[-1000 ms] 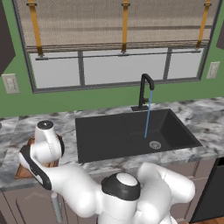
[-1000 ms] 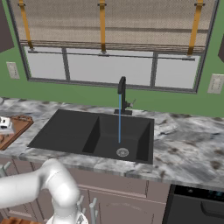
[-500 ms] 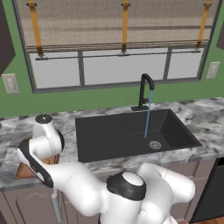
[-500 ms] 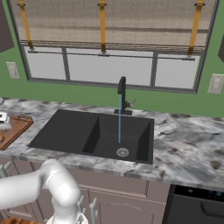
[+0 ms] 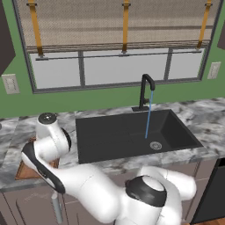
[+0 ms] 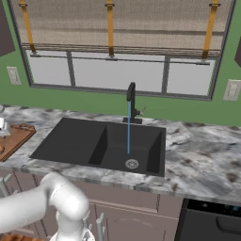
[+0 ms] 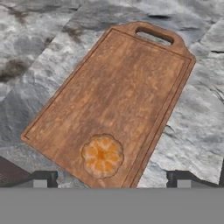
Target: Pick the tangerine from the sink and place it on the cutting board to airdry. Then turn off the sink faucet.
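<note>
The tangerine [image 7: 102, 155] lies on the cutting board [image 7: 118, 92], near the short end opposite the handle cut-out, on the grey marbled counter [image 7: 39, 39]. Above it, the gripper [image 7: 112, 178] hangs with fingers spread wide, holding nothing. To the board's right, the sink faucet [image 5: 146, 90] pours a thin stream into the black sink [image 5: 132, 134].
</note>
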